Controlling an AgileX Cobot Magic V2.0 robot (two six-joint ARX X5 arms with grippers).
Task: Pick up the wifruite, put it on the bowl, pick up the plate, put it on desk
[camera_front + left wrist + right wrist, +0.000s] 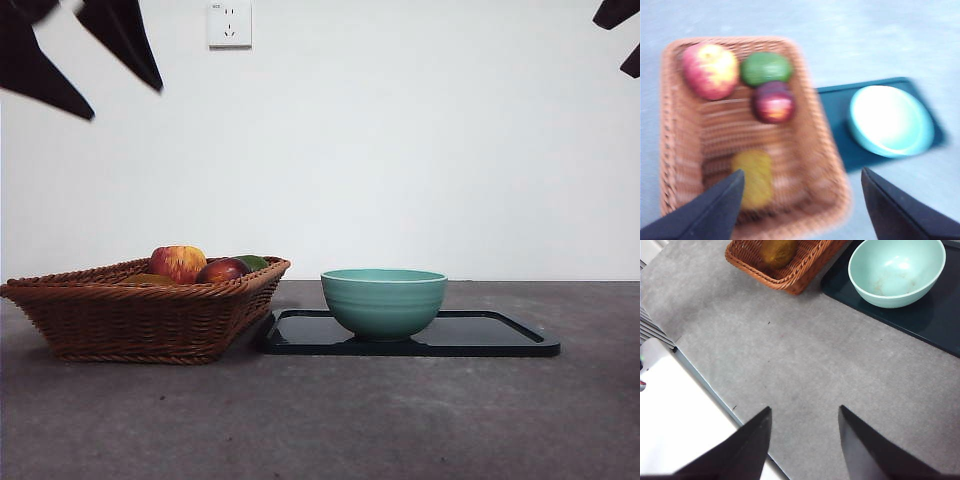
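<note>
Wifruite (752,178) in basket (675,150), bowl (384,300) on tray (500,335)

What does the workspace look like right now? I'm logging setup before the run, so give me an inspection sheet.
Surface: grey desk, bare in front.
Job's things: wifruite in the wicker basket; empty bowl on the dark tray.
Clutter: apple, dark red fruit and green fruit in the basket.
Grippers: left gripper open above the basket; right gripper open over bare desk.
Cables: nothing seen.
Surroundings: white wall, socket.
</note>
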